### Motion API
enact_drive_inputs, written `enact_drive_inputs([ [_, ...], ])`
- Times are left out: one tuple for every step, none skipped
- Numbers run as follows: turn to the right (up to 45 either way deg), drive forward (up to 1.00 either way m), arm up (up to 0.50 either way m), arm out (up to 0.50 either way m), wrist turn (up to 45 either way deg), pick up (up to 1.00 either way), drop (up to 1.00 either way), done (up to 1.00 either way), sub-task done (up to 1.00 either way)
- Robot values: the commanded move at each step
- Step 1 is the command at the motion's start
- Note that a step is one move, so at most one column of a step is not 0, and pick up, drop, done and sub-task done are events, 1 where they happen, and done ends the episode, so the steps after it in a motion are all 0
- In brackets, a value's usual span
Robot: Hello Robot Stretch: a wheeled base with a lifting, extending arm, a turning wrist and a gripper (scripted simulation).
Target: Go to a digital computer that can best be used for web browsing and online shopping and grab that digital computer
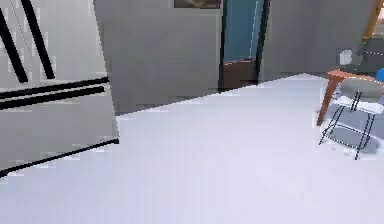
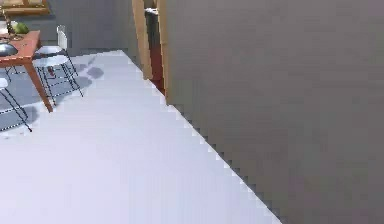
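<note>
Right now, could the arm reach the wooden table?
Probably not: the table stands far off across bare floor, with chairs beside it, so the base would have to drive closer first.

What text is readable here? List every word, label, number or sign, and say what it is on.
None: no word, number or sign can be read in either view.
The fridge front carries dark handles but no lettering that I can make out.
The picture on the wall is too small to tell whether it bears any print.
The things on the table are too small to read.
</note>
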Motion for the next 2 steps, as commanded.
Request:
enact_drive_inputs([
  [45.0, 0.0, 0.0, 0.0, 0.0, 0.0, 0.0, 0.0, 0.0],
  [24.0, 0.0, 0.0, 0.0, 0.0, 0.0, 0.0, 0.0, 0.0],
])
